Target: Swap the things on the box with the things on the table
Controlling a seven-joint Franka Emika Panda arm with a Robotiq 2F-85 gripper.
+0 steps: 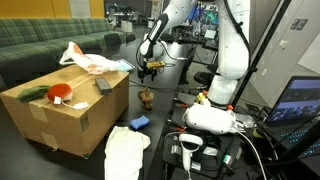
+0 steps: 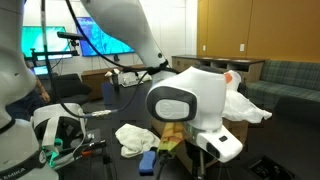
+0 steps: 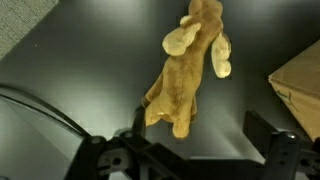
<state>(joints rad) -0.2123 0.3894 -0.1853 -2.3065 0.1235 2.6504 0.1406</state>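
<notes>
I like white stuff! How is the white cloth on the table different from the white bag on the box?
The white cloth lies low on the black table, the white bag up on the cardboard box. The bag has orange-red marks; the cloth looks plain white. Both are white and crumpled.

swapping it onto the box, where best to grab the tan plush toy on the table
Pinch the plush toy by its slim middle from straight above, jaws across its length: it lies flat, stretched out on the table, bulkier at the head end. The open gripper hangs above it.
</notes>
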